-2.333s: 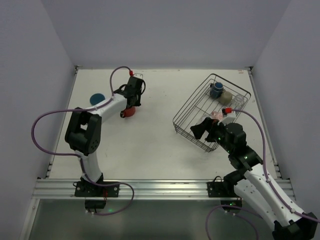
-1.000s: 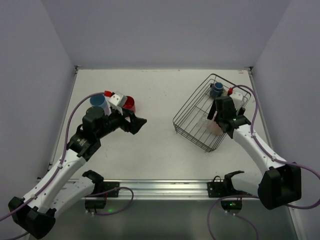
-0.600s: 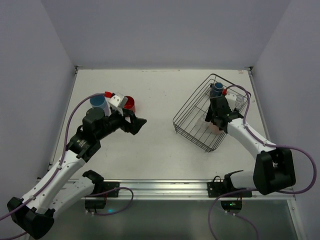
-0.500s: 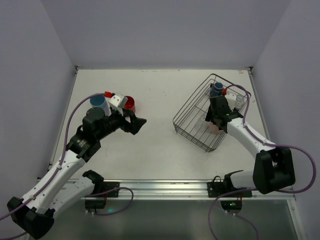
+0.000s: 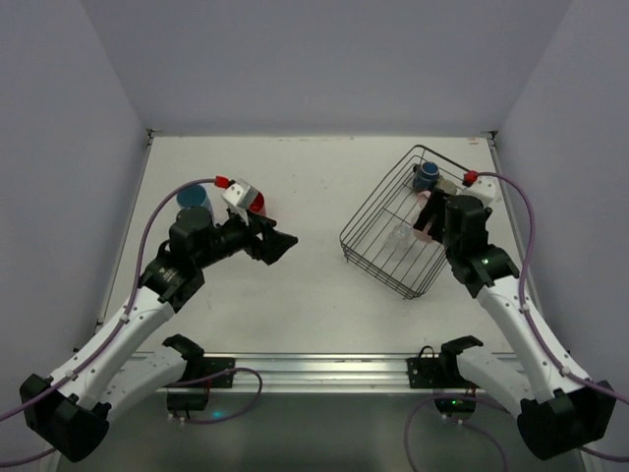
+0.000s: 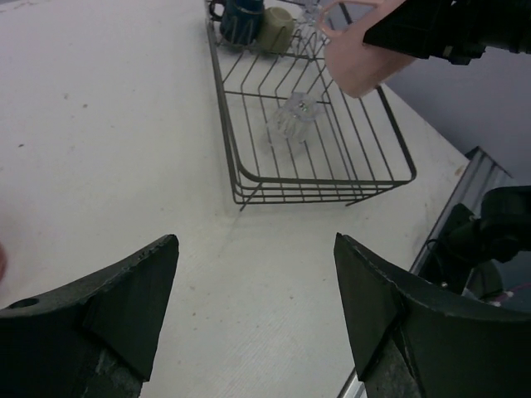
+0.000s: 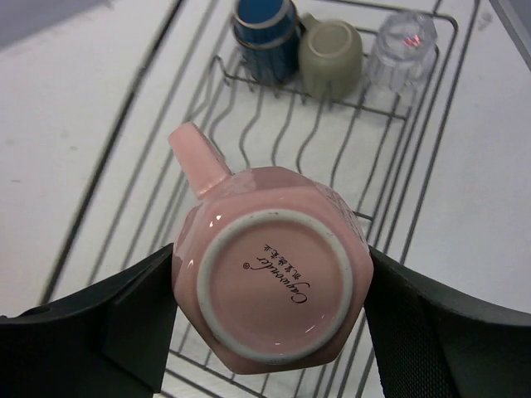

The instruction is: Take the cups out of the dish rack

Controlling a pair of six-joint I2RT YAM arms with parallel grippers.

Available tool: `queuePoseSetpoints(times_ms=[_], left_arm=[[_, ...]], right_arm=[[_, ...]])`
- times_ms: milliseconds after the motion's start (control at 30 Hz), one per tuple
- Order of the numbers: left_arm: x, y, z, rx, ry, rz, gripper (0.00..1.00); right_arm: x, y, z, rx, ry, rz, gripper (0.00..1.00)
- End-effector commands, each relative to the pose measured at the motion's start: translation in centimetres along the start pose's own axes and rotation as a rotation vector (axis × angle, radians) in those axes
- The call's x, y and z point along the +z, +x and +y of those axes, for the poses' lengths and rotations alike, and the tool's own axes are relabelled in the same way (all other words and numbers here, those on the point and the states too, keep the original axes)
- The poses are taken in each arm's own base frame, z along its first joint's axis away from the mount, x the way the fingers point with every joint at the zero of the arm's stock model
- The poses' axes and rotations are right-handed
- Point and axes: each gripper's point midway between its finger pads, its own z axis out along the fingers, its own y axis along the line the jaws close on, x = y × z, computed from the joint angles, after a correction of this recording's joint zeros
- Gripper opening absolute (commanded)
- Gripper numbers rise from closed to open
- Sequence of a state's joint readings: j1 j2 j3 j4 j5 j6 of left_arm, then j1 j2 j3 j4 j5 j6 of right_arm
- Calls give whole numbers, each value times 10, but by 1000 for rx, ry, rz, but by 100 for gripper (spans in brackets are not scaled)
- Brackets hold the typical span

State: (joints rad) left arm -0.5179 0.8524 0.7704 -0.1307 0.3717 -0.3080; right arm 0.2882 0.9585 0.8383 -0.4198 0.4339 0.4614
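The black wire dish rack (image 5: 378, 267) stands at the right of the table. My right gripper (image 5: 432, 218) is shut on the pale pink mug (image 7: 270, 278) and holds it upside down above the rack floor, base toward the wrist camera and handle pointing up-left. The dark blue cup (image 7: 265, 33) and the olive-grey mug (image 7: 330, 48) sit side by side at the rack's far end. My left gripper (image 5: 280, 244) is open and empty over bare table left of the rack (image 6: 241, 178). The red cup (image 5: 257, 205) and the light blue cup (image 5: 192, 200) stand on the table behind the left arm.
A clear glass (image 7: 402, 50) stands beside the olive-grey mug in the rack, and another clear glass (image 6: 294, 120) lies on the rack floor. The table's right edge and the metal rail (image 6: 489, 162) run close to the rack.
My right gripper has closed on the pink mug and lifted it off the rack floor. My left gripper has shifted slightly right and opened.
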Motion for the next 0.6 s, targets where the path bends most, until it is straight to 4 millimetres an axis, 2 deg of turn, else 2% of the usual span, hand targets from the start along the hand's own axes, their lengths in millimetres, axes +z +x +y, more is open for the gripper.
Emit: queuePoseSetpoints(times_ms=[0,33,67,100,133,167,200,233,267,333,367,533,567], left_arm=[[5,-24,-40,-45,210,-69,78],[8,-17,-48,-92,267,-42,77],[11,-23,-59,-88,322,-73,77],[13,-22,-66,-143,357,-64,76],[18,-11,-77,-170,410,-29,75],[21,-18,-86,-165,457,-63,75],[23,-17,-92,-212,482,-55,75],[31,-10,-94,-237,494,-38,74],[32,-14,-106,-231,542,-60,74],[40,-9,-116,-275,578,-39,74],[42,-14,-119,-269,596,-64,74],[58,-11,-114,-309,557,-76,75],[61,-11,-115,-311,557,-79,75]], right_arm=[[-30,-36,40,80,-247,-123,9],[-41,-38,46,101,-305,-135,9],[-49,-43,56,123,-374,-153,9],[-59,-35,72,149,-487,-118,8],[-72,-39,81,173,-560,-131,8],[-84,-46,94,227,-649,-147,7],[-94,-48,103,249,-723,-146,6],[-105,-37,115,247,-827,-102,5],[-119,-46,125,296,-909,-119,5],[-131,-38,136,305,-1013,-74,5],[-137,-43,140,329,-1056,-82,5],[-142,-34,145,347,-1120,-54,6],[-149,-33,149,357,-1162,-40,6]])
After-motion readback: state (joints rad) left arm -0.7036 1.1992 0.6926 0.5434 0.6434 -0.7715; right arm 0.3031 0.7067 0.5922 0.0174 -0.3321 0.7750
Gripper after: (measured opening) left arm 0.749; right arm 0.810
